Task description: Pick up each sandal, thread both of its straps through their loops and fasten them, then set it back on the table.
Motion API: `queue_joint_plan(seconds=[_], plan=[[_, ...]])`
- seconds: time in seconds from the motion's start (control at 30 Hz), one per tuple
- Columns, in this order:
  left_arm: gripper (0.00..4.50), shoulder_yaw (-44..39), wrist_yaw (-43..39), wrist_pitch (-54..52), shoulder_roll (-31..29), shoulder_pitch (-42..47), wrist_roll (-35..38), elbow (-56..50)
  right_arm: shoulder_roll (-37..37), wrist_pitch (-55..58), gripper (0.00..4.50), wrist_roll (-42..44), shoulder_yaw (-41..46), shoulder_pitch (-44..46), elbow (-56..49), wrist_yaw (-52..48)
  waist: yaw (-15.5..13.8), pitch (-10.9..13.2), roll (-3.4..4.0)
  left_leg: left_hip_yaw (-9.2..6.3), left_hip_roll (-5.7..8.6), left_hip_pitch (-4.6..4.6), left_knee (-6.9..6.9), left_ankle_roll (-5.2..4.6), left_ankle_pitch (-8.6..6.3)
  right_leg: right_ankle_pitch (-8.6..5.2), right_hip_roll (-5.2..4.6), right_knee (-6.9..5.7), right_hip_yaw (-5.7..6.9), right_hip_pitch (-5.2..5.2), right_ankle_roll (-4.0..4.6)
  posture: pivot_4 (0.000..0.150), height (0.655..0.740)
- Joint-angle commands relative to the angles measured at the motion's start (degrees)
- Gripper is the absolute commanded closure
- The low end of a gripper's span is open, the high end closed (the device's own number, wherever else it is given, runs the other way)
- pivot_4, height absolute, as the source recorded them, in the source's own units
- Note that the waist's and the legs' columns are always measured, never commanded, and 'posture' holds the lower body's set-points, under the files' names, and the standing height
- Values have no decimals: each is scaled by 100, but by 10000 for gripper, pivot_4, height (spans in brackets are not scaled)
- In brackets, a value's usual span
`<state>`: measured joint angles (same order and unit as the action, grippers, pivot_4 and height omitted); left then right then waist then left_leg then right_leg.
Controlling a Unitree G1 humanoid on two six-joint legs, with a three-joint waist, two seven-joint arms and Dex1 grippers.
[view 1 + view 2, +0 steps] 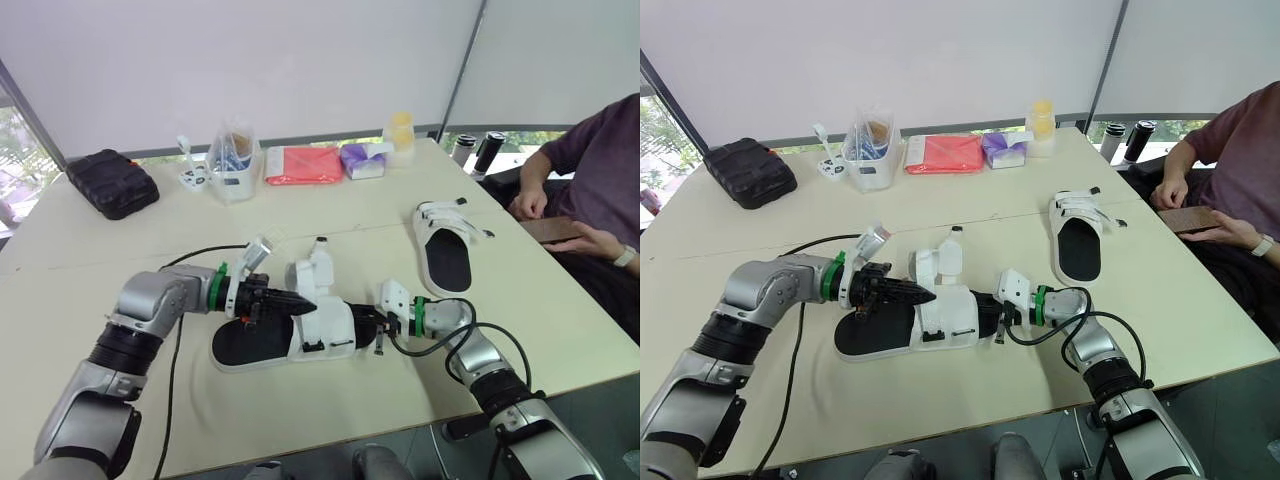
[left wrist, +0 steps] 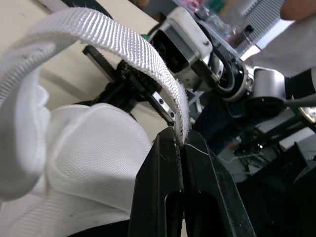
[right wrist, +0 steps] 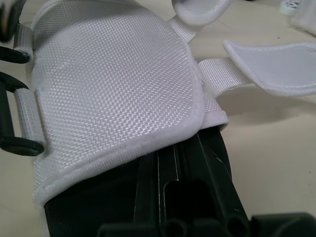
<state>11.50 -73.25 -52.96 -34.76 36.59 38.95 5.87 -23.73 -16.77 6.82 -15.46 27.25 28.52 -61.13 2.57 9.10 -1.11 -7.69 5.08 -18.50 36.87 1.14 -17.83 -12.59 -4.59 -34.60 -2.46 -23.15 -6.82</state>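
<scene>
The near sandal (image 1: 285, 338), black-soled with a white woven upper (image 3: 113, 84), lies on the table (image 1: 320, 410) between my two grippers. My left gripper (image 1: 306, 300) is shut on the end of a white strap (image 2: 123, 44), which arches up from the upper. From the other side, my right gripper (image 1: 362, 322) is shut on the sandal's edge, its fingers (image 3: 197, 163) tucked under the upper. Another strap (image 3: 276, 69) lies loose and open on the table. A second sandal (image 1: 447, 250) rests further back on the right, apart from both grippers.
A seated person (image 1: 590, 200) holds a phone at the table's right edge. Along the back stand a black case (image 1: 112, 182), a clear container (image 1: 232, 160), a red pouch (image 1: 302, 165), a purple pack (image 1: 365, 160) and a jar (image 1: 400, 130). A black cable (image 1: 175, 340) trails beside my left arm.
</scene>
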Motion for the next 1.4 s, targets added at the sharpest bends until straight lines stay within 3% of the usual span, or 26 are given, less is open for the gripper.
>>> queue_joint_plan(seconds=[0.03,0.4,0.57,0.67,0.77,0.97,1.1,1.23,1.4], plan=[[44556,-19,-50,33,-13,-45,-25,-282,-47,313,45000,-488,-198,-233,489,183,1,0,0,0,0,0,0,0,0,0,0,2,0,0,0,1500,7400],[44556,337,-389,623,-353,-360,-570,-643,-5,297,45000,-498,-191,-194,554,211,5,2,-1,-1,-5,0,-13,0,0,2,-1,24,0,3,3,1500,7400],[44556,7,-102,655,-151,-422,-442,-598,15,281,45000,-505,-200,-188,585,219,2,4,-3,-1,-6,2,-23,0,0,2,-3,27,0,2,4,1500,7400],[36068,-337,66,452,-159,-487,-208,-772,18,268,45000,-514,-210,-206,592,219,9,7,-5,-1,-6,1,-23,0,0,2,-3,28,0,2,4,1500,7400],[22627,-923,547,229,-192,-724,67,-1144,13,263,45000,-518,-214,-229,589,218,11,7,-5,-1,-7,3,-34,0,0,2,-3,32,-1,-1,4,1500,7400],[22627,-2292,1734,-844,-173,-1712,1259,-2510,-29,223,45000,-503,-203,-315,570,177,23,7,-7,-2,-9,5,-44,0,0,3,-2,37,-1,-3,3,1500,7400],[22627,-2537,1970,-1044,-489,-2708,1581,-3521,-33,210,45000,-504,-238,-345,589,106,-2,8,-19,-3,-11,10,-62,2,1,3,-4,45,-3,-2,4,1500,7400],[22627,-2209,1791,-528,-1045,-3597,1127,-4211,-54,188,45000,-519,-283,-359,628,16,-17,12,-14,1,-10,10,-66,7,1,-4,-8,51,-4,1,16,1500,7400],[22627,-1363,1693,469,-1062,-3644,242,-3948,-52,188,45000,-520,-299,-338,683,-31,-25,10,-15,-1,-12,9,-64,26,-10,-6,-8,57,-4,7,19,1500,7400]])
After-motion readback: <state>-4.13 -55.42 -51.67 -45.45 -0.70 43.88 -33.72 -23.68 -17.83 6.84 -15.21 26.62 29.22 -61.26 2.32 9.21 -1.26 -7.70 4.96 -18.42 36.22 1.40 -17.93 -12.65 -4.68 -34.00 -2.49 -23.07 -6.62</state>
